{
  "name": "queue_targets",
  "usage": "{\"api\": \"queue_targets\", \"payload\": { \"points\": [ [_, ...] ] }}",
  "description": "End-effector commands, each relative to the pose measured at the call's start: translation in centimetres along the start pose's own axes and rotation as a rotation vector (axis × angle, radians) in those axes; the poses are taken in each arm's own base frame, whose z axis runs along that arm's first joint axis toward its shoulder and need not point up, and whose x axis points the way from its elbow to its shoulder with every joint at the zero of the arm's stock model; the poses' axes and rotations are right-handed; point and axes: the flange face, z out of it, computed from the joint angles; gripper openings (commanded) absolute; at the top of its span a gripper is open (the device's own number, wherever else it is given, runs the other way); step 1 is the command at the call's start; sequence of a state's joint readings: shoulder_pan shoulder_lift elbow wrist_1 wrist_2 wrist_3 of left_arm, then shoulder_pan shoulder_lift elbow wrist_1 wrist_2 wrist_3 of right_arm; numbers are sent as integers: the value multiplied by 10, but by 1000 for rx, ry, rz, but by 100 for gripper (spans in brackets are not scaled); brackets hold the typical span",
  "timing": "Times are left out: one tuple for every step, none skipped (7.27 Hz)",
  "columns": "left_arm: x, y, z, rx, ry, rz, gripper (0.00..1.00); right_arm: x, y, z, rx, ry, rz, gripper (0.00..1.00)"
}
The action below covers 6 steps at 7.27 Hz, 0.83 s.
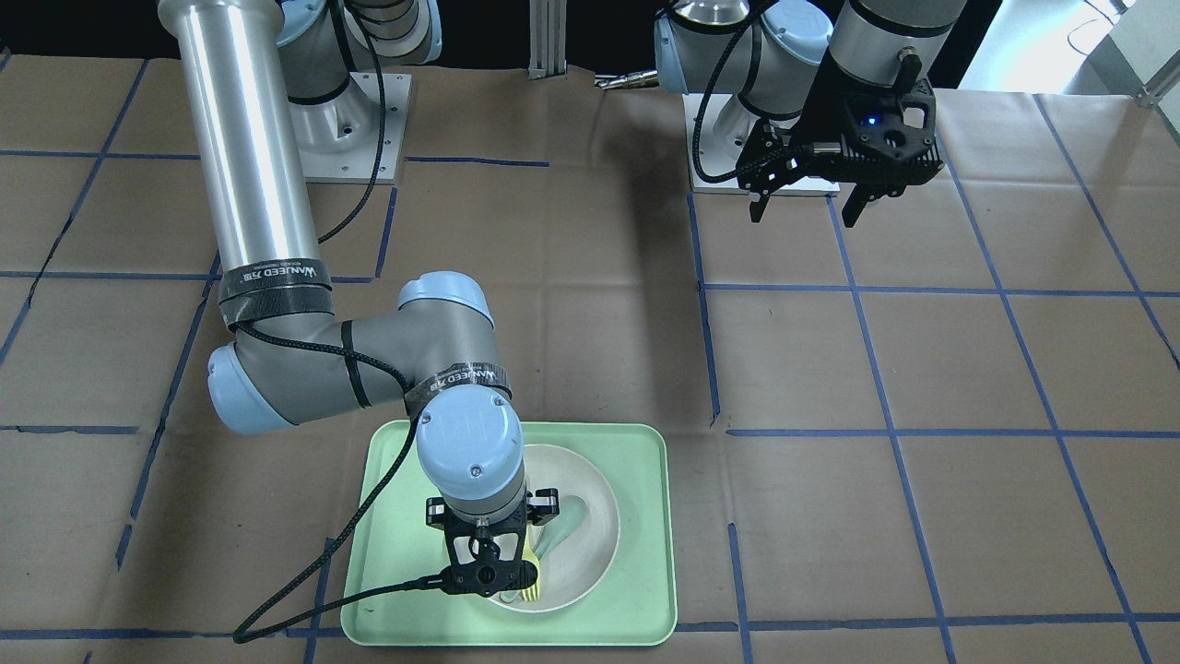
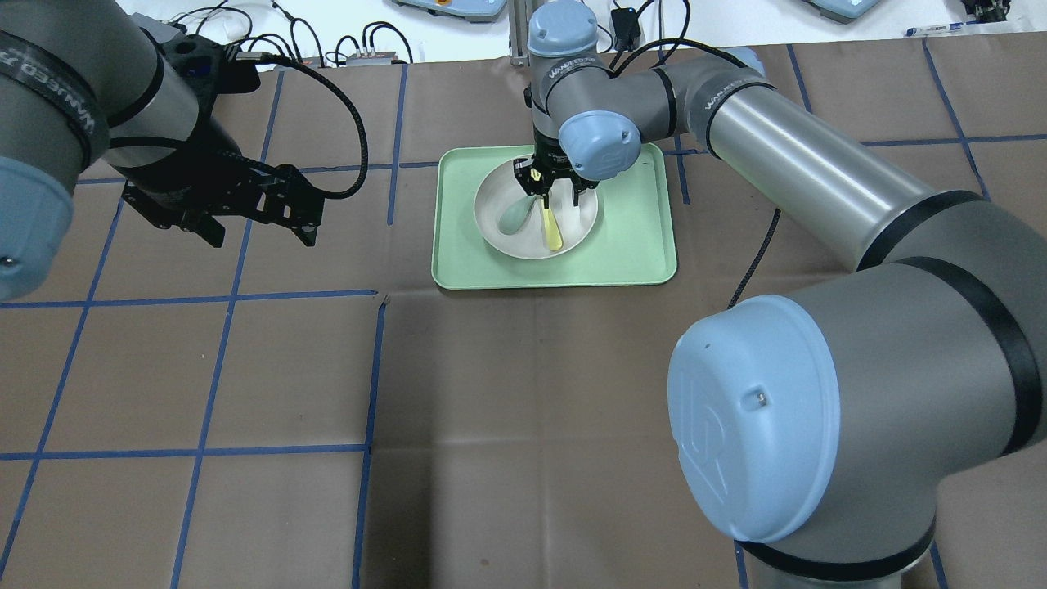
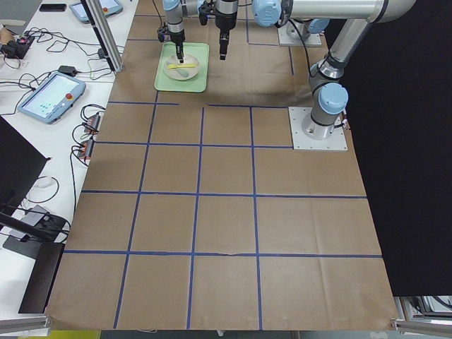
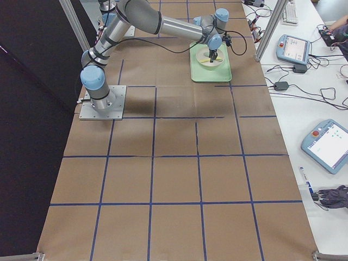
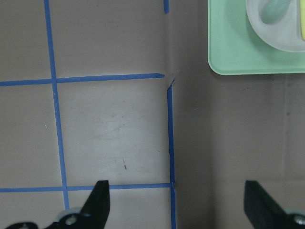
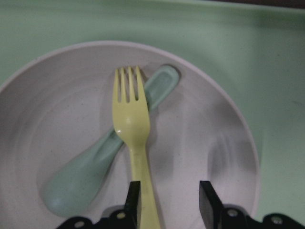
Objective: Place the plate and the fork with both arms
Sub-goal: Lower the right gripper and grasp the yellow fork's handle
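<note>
Right arm stretched out across the table (image 2: 245,368), wrist turned down, right gripper (image 6: 167,202) pointing straight down over the plate (image 6: 209,143). Fingers stood narrowly apart, astride the handle of the fork (image 6: 129,124). The handle ran close along one finger, with a gap to the other. Whether that finger touched it could not be told from the wrist view.

Fork lay inside the plate, tines toward the far side from the robot, crossing over the handle of a grey-green spoon (image 6: 81,181). The spoon's bowl rested on the plate floor.

Plate sat in the green tray (image 2: 630,237), toward the tray's far-left part in the overhead view.

Left arm drawn back near its base, well apart from the tray on the left. Left gripper (image 5: 176,205) hung above bare paper and blue tape lines, fingers spread wide with nothing between them.
</note>
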<state>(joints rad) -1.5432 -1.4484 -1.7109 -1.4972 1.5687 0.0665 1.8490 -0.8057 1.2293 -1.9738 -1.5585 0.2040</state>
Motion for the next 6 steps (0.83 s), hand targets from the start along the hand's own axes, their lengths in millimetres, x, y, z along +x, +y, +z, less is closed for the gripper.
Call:
{"api": "queue_targets", "payload": {
  "points": [
    [0,0,1,-2,1,4,100,-5,1,14,-17,5,-8,52],
    [0,0,1,-1,1,6,100,-5,1,18,-23,7,-8,52],
    [0,0,1,-2,1,6,100,-3,0,18,-23,6,-4,52],
    [0,0,0,-1,3,6,100,-3,0,18,-23,6,-4,51],
    [0,0,1,0,4,6,100,-2,-2,16,-16,5,-2,45],
    [0,0,0,0,4,6,100,-2,-2,14,-14,5,-2,33]
  ]
}}
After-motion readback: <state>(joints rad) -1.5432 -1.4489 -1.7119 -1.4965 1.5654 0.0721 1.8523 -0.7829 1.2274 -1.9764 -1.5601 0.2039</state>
